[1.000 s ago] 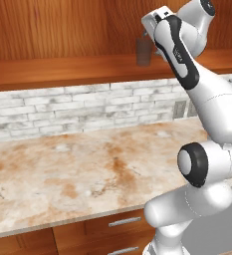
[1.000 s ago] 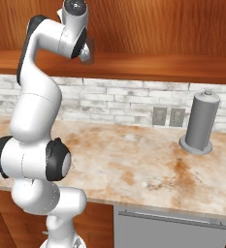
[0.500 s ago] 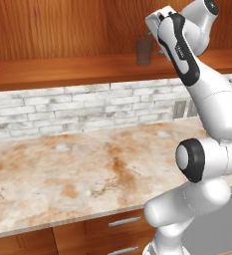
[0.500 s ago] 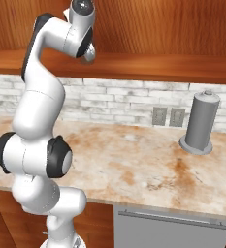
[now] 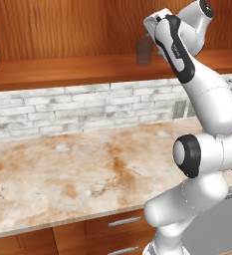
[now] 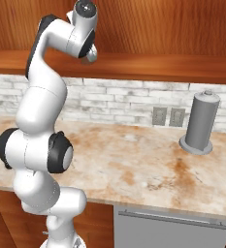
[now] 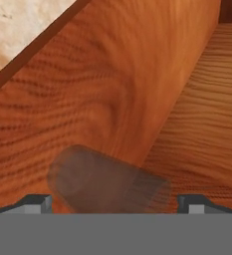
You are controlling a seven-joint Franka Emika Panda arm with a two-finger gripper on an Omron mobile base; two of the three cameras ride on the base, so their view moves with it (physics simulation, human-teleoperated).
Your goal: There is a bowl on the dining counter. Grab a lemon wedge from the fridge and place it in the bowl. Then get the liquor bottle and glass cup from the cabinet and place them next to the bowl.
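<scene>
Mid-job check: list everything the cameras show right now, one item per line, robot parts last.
glass cup: one, translucent grey, standing on the wooden shelf, just beyond the open fingertips in the hand view
wooden shelf: one, reddish brown, above the brick wall
brick wall: one, white-grey, behind the counter
counter: one, beige marble with rust patches
grey canister: one, upright at the counter's back right
wall outlets: two, grey, left of the canister
drawers: wooden, metal handles, under the counter
gripper: one, dark tips, open just short of the cup
</scene>
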